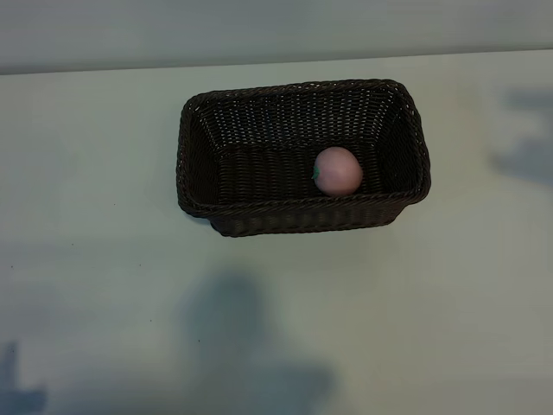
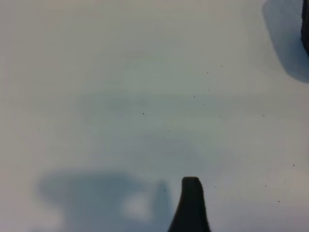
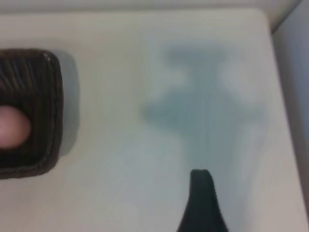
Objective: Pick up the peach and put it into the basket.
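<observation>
The peach [image 1: 338,170], a small pale-pink ball with a green mark on its side, lies inside the dark-brown wicker basket [image 1: 285,117], right of the basket's middle near the front wall. The right wrist view catches one end of the basket [image 3: 50,96] with the peach [image 3: 12,126] in it. Neither arm shows in the exterior view. Of my left gripper only one dark fingertip [image 2: 191,198] appears, over bare table with nothing beside it. My right gripper likewise shows a single fingertip [image 3: 201,193] over bare table, well apart from the basket. Both stand open and empty.
The basket stands on a white table [image 1: 104,259] whose back edge [image 1: 276,62] meets a grey wall. Soft arm shadows fall on the front and on the right side. The right wrist view shows the table's corner and side edge [image 3: 277,43].
</observation>
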